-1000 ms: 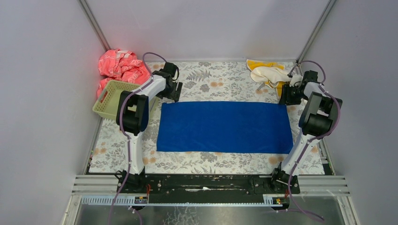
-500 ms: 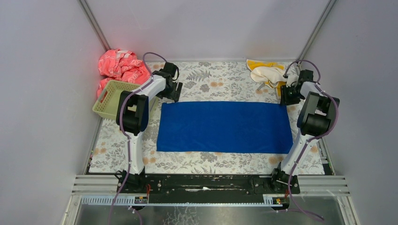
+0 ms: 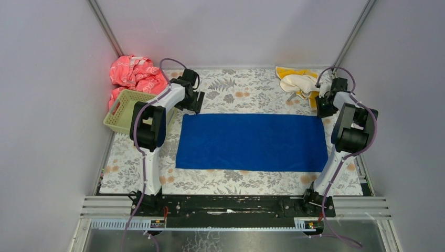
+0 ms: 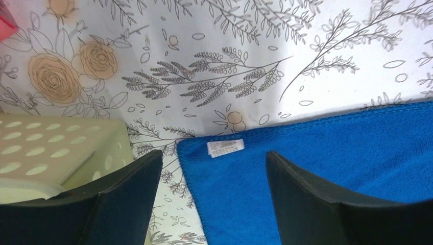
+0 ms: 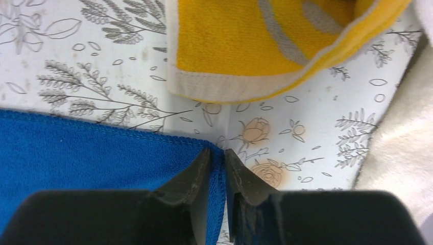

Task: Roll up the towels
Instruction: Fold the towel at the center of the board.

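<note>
We see our left gripper (image 4: 213,157) spread wide over the ten-o'clock corner of the blue towel (image 4: 332,168). Its white label (image 4: 225,148) seems printed but is unreadable. Our right gripper (image 5: 217,152) pinches the two-o'clock corner.

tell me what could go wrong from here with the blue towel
1. The right claw pinches only the very corner of the blue towel; such a thin hold may slip when pulled.
2. The left claw stands open over the other far corner, gripping nothing; if only one side moves, the roll could skew.
3. The yellow towel lies close beyond the right claw and might get snagged.
</note>
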